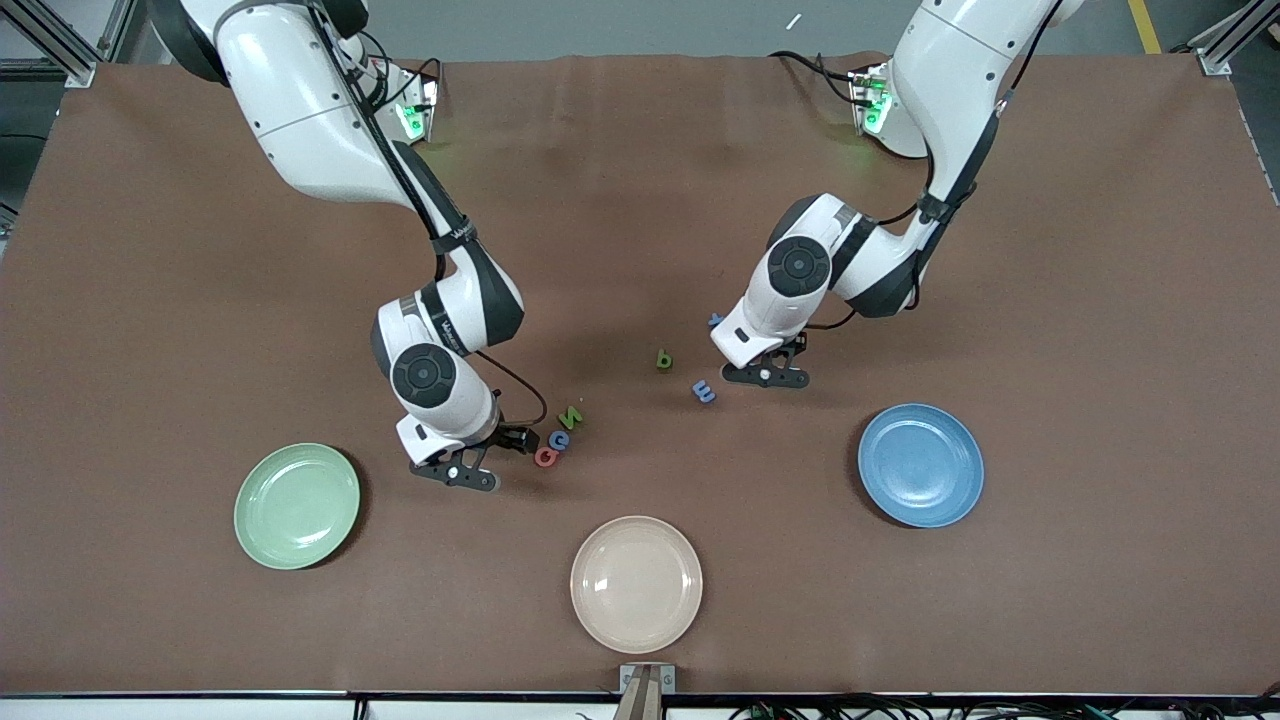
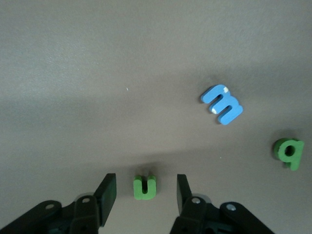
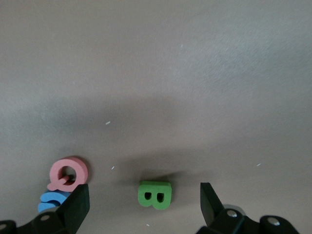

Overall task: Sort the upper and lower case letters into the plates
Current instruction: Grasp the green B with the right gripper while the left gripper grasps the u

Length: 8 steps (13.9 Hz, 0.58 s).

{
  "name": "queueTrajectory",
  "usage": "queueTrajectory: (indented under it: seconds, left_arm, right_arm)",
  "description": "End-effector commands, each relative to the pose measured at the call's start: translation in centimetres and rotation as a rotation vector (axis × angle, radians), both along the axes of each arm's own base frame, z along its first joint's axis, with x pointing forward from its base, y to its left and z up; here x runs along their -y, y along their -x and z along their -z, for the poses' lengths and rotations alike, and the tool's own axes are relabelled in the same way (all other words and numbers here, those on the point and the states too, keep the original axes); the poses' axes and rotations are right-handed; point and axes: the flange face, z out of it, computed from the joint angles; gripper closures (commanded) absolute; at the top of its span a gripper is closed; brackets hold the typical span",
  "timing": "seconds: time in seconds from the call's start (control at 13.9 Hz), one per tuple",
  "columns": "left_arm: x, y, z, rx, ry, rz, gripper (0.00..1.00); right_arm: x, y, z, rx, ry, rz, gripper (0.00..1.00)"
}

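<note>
Left wrist view — green u (image 2: pixel 145 187) on the table between my left gripper (image 2: pixel 146 194)'s half-narrowed fingers, not yet pinched; I'd close centred, squarely — right gripper (image 3: pixel 145 204) wide around green B (image 3: pixel 155 194)

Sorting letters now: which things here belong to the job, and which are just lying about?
Job: green u between left gripper fingers; green B between right gripper fingers; blue m; green q; red Q; green plate; blue plate.
Lying about: beige plate.
</note>
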Motion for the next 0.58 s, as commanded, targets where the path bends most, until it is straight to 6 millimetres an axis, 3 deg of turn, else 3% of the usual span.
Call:
queueTrajectory:
  seconds: [0.0, 0.36, 0.5]
  left_arm:
    - [-0.2, 0.3, 1.3, -0.008, -0.010, 0.025, 0.42]
    - [-0.5, 1.0, 2.9, -0.037, -0.023, 0.022, 0.44]
    - [-0.6, 1.2, 3.6, -0.049, -0.029, 0.007, 0.47]
  right_arm:
    - [-0.5, 0.6, 1.4, -0.008, -0.002, 0.015, 0.00]
    - [-0.6, 1.4, 2.2, -0.031, 0.010, 0.019, 0.25]
    - [-0.5, 1.6, 2.5, -0.036, 0.013, 0.019, 0.40]
